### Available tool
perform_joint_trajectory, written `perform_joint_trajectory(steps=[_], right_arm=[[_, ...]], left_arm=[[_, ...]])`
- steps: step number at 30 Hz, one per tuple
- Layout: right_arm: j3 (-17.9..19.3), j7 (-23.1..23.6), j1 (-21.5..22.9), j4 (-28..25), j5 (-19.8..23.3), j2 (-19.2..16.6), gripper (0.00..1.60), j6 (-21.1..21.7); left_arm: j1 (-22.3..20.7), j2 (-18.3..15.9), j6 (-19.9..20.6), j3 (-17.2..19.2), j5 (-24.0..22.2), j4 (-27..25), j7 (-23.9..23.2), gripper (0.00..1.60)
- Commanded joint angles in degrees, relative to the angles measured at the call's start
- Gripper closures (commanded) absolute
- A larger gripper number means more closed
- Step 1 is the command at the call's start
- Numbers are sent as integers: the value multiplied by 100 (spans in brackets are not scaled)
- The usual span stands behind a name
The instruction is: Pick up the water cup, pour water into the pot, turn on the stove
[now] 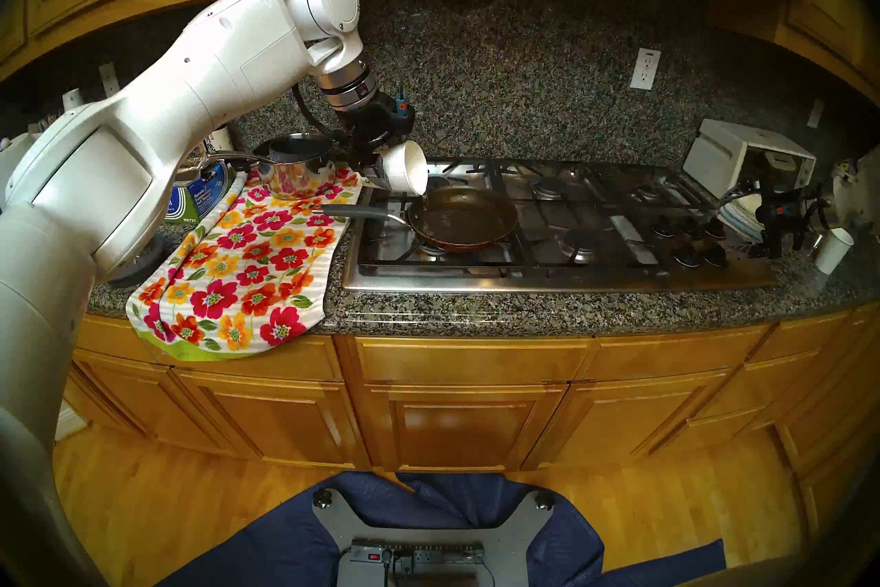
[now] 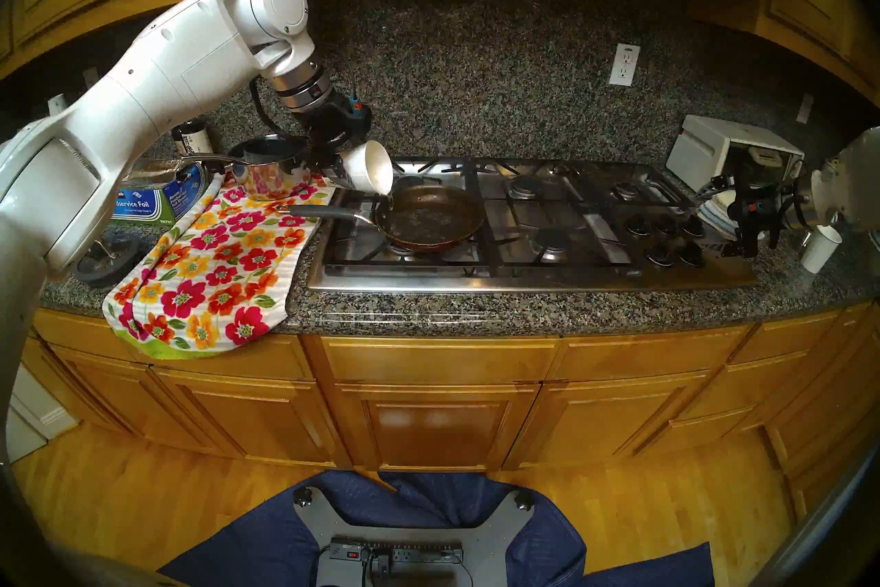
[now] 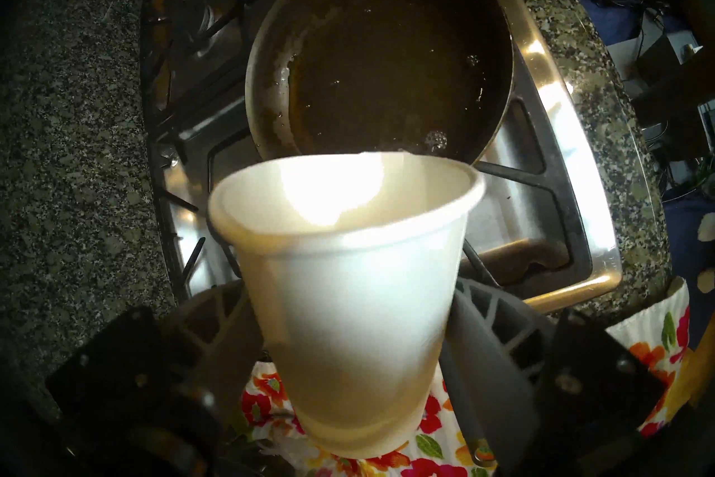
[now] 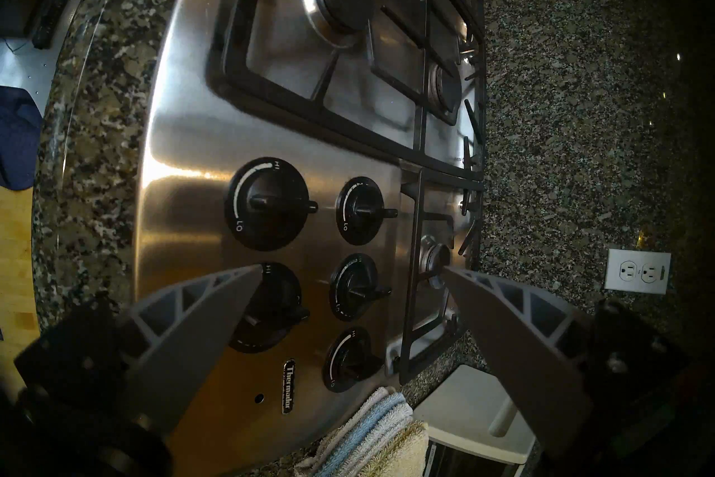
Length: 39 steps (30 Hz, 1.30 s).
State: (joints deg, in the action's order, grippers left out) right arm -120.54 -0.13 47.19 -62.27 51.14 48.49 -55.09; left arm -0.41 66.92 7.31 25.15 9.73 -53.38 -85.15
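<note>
Two fingers of the left gripper (image 3: 348, 368) clamp the water cup (image 1: 405, 172), tipped almost sideways, mouth aimed down-right over the near-left rim of the frying pan (image 1: 464, 217) on the stove (image 1: 562, 276). Over the knobs (image 4: 267, 203), the right gripper (image 4: 350, 271) hangs spread apart.

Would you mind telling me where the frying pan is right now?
In the head views, the frying pan sits on the stove's front-left burner, under the tilted cup held by the left gripper.
</note>
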Motion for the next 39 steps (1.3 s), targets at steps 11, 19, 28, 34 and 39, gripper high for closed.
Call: perform_joint_trajectory(steps=[11, 19, 28, 34, 39], right_arm=[[15, -61, 143, 113, 24, 41, 0, 9], [15, -60, 143, 113, 24, 42, 0, 9], [15, -61, 143, 113, 24, 41, 0, 9], [15, -61, 143, 113, 24, 41, 0, 9], [15, -61, 143, 113, 24, 41, 0, 9]], left_arm=[[-386, 259, -202, 94, 163, 134, 15, 56], [-413, 340, -315, 106, 245, 150, 15, 57], [-451, 442, -392, 128, 329, 259, 21, 58], [-463, 516, -473, 124, 390, 344, 53, 56], [-483, 580, -559, 118, 457, 429, 101, 56]])
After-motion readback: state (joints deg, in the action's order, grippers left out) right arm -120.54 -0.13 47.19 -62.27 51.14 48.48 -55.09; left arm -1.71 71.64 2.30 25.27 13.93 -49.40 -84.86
